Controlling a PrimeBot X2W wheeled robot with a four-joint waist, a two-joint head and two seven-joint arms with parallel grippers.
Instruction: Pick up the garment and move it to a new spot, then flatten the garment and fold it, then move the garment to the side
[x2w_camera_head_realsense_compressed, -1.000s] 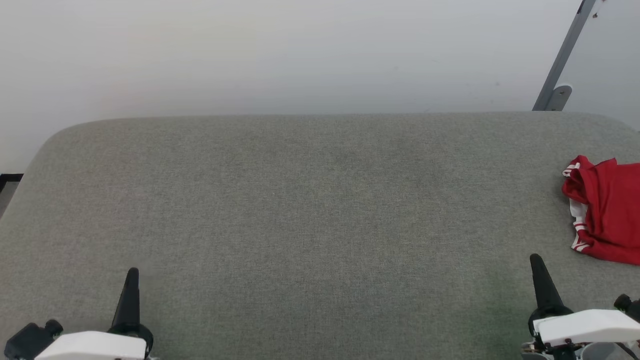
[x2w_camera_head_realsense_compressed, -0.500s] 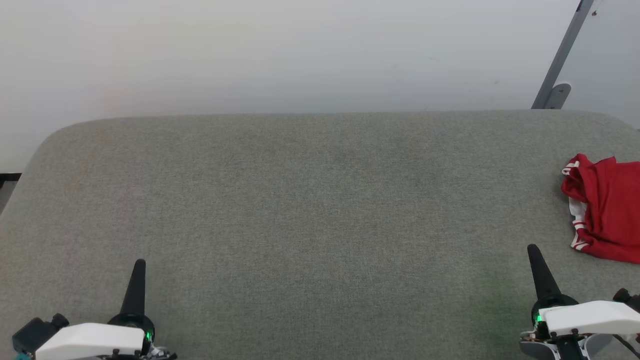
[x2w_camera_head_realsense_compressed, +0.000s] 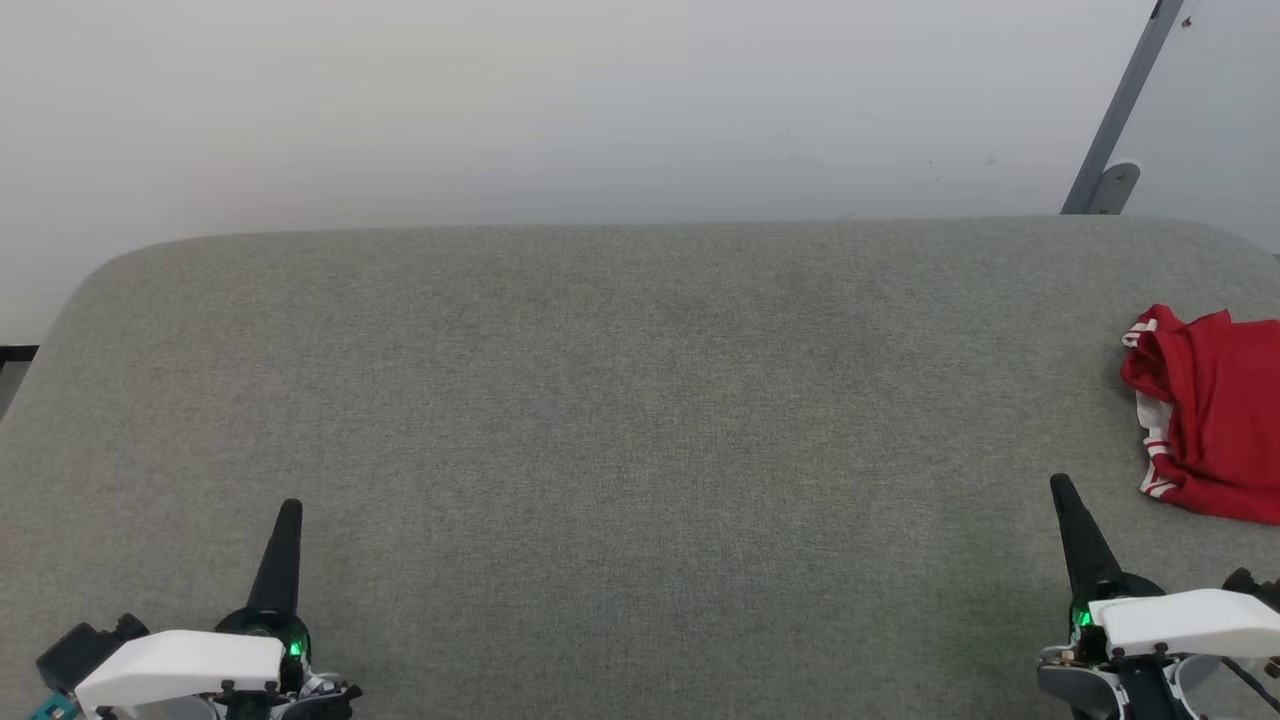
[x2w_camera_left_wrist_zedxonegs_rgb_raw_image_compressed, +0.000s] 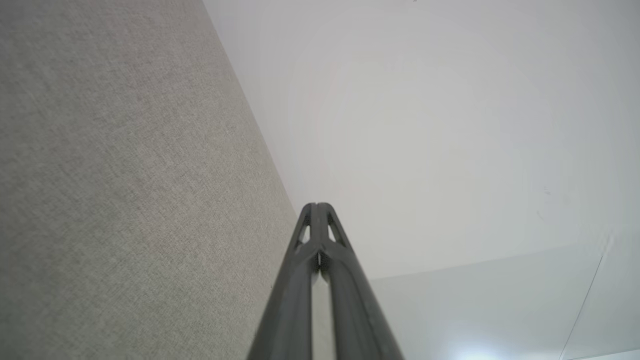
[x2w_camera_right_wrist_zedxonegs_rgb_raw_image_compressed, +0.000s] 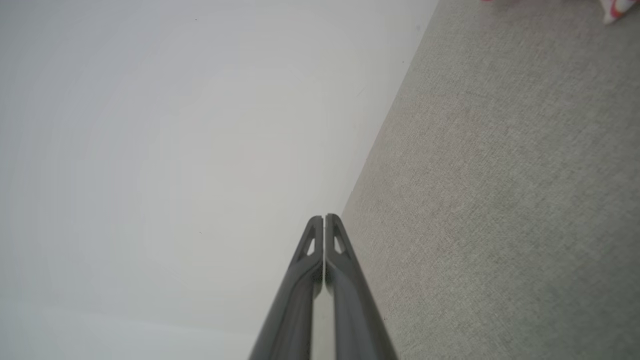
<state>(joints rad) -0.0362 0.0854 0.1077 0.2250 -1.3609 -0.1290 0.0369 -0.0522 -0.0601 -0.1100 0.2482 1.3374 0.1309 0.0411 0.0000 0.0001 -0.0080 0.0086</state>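
The garment (x2w_camera_head_realsense_compressed: 1212, 415), red with white striped trim, lies crumpled at the right edge of the grey fabric table (x2w_camera_head_realsense_compressed: 620, 400), partly cut off by the head view's border. A corner of its trim (x2w_camera_right_wrist_zedxonegs_rgb_raw_image_compressed: 617, 9) peeks in at the top right of the right wrist view. My right gripper (x2w_camera_head_realsense_compressed: 1060, 487) stands shut and holds nothing at the lower right, a short way in front and to the left of the garment; the right gripper (x2w_camera_right_wrist_zedxonegs_rgb_raw_image_compressed: 324, 218) has its fingers pressed together. My left gripper (x2w_camera_head_realsense_compressed: 290, 508) is shut at the lower left, far from the garment; the left gripper (x2w_camera_left_wrist_zedxonegs_rgb_raw_image_compressed: 317, 205) holds nothing.
A pale wall (x2w_camera_head_realsense_compressed: 560, 110) rises behind the table's far edge. A grey metal post with a bracket (x2w_camera_head_realsense_compressed: 1110, 140) leans at the back right. The table's rounded left corner (x2w_camera_head_realsense_compressed: 90, 290) drops off to a dark floor strip.
Both grippers have crept forward over the table, their tips higher in the head view. The garment lies where it was; the picture has shifted very slightly.
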